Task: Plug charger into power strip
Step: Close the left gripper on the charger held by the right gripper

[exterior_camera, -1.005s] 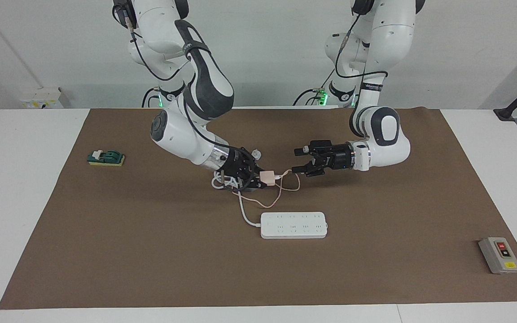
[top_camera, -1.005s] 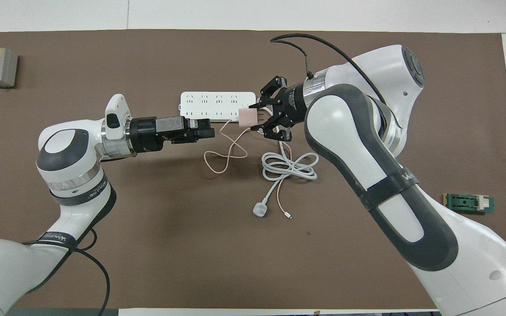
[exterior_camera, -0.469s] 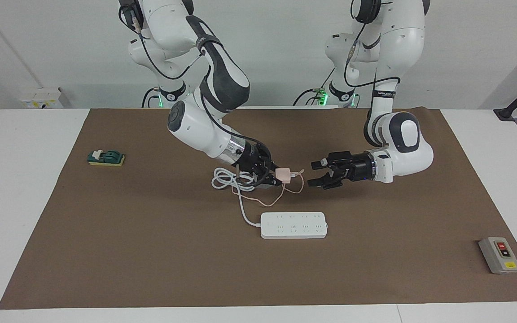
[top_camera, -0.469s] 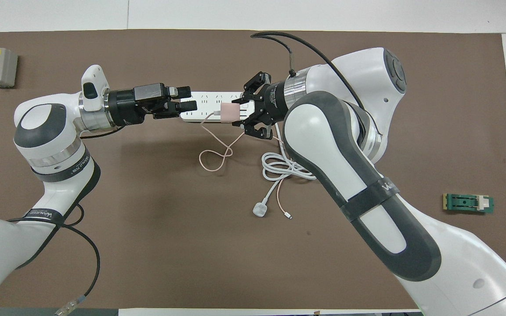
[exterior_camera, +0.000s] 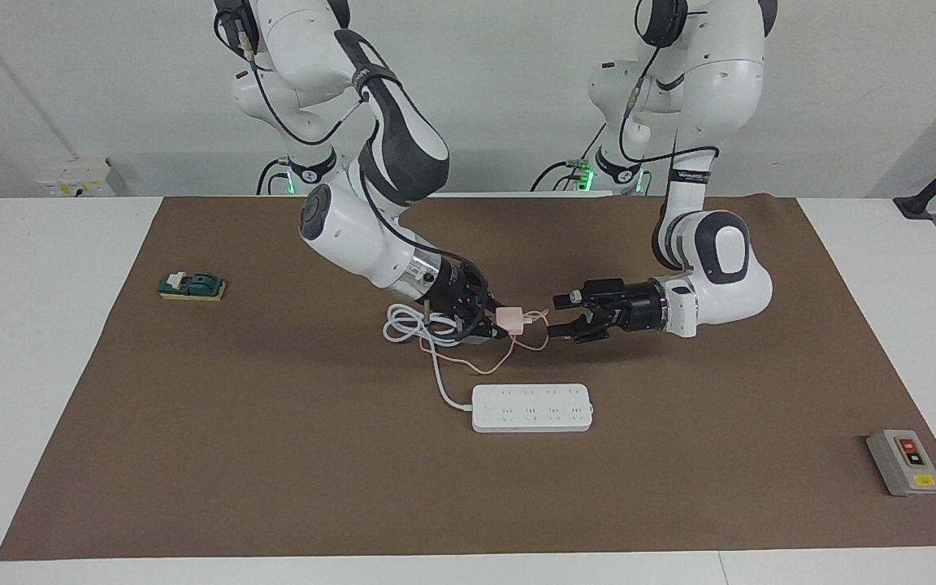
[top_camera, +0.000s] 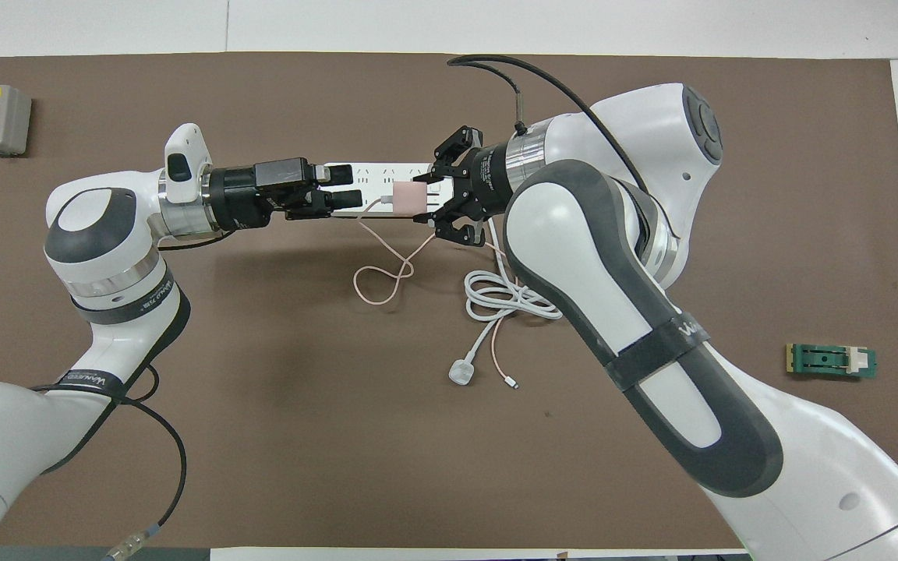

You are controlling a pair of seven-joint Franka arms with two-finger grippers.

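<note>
You see the right gripper (exterior_camera: 494, 318) clamped on the charger (exterior_camera: 509, 318), held above the mat (exterior_camera: 273, 471) with its cable looping down. The left gripper (exterior_camera: 559, 317) hovers alongside, jaws spread, holding nothing. Farther out, the power strip (exterior_camera: 532, 408) lies flat amid bare mat.

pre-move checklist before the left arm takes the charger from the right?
1. Right pincer shut on the charger, held in the air: ok.
2. Left pincer open, level with the charger and close beside it, not touching: ok.
3. Charger's prongs: cannot tell which way they point.
4. Pink cable hangs from the charger in a loop onto the mat, crossing the space between the pincers: not ok, could snag.
5. Power strip flat on the mat, sockets up, nothing plugged in: ok.
6. White cord coiled nearer to the robots than the strip, under the right arm: ok.
</note>
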